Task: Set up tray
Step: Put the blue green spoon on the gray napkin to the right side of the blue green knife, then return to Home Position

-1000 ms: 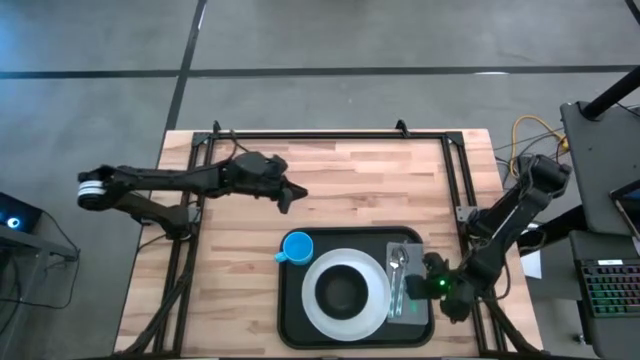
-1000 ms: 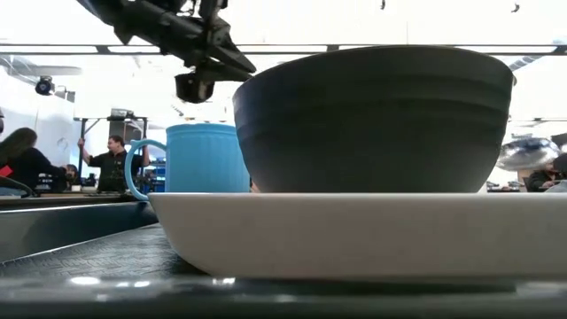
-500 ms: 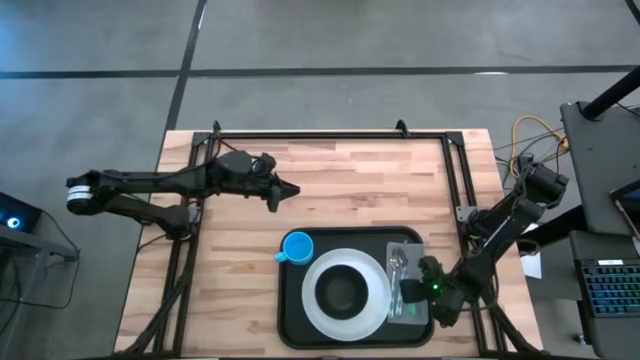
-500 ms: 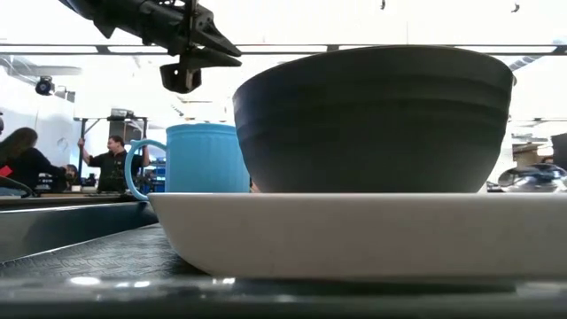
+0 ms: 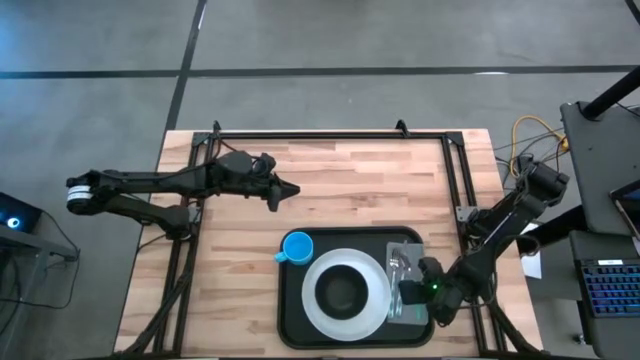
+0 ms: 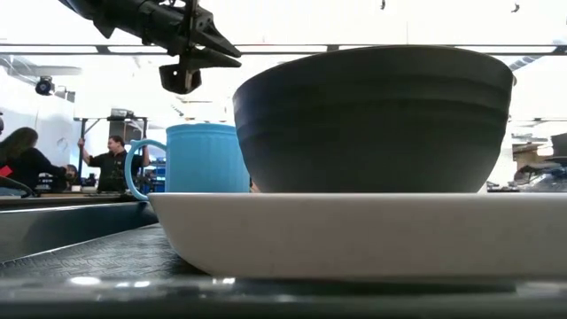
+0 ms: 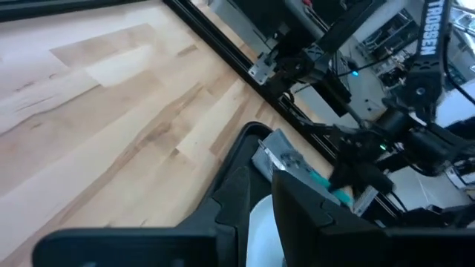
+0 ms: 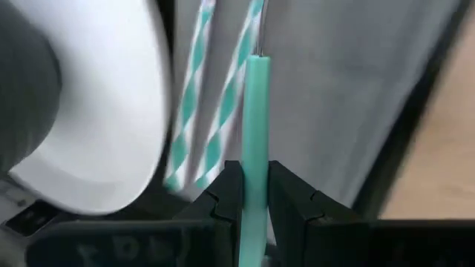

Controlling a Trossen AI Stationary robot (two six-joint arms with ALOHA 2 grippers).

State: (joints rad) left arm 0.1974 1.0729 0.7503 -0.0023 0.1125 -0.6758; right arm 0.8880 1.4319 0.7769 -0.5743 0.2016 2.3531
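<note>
The black tray (image 5: 286,322) lies at the table's near edge with a white plate (image 5: 318,312), a dark bowl (image 5: 345,291), a blue mug (image 5: 297,247) and a grey napkin (image 5: 413,250) on it. Two striped-handled utensils (image 8: 211,96) lie on the napkin (image 8: 349,89). My right gripper (image 5: 412,293) hangs over the napkin's near part, shut on a plain teal-handled utensil (image 8: 256,111). My left gripper (image 5: 288,189) waits shut, high above the bare table, to the far left of the tray. My right gripper (image 8: 254,185) pinches the plain teal handle (image 8: 256,152) between its two fingers. The handle runs straight forward out of the fingers, along them, over the napkin beside the two striped handles. I cannot tell whether its far end rests on the napkin.
Black frame rails (image 5: 452,180) run along the table's left, far and right sides. Bare wood (image 5: 370,190) lies between the tray and the far rail. People show in the room behind the table (image 6: 111,164). A desk with a keyboard (image 5: 610,290) stands to the right.
My right gripper stayed over the napkin's near part, holding the teal-handled utensil, and only shifted a little sideways and down. My left gripper drew back a little toward the table's left and far side, then held still.
</note>
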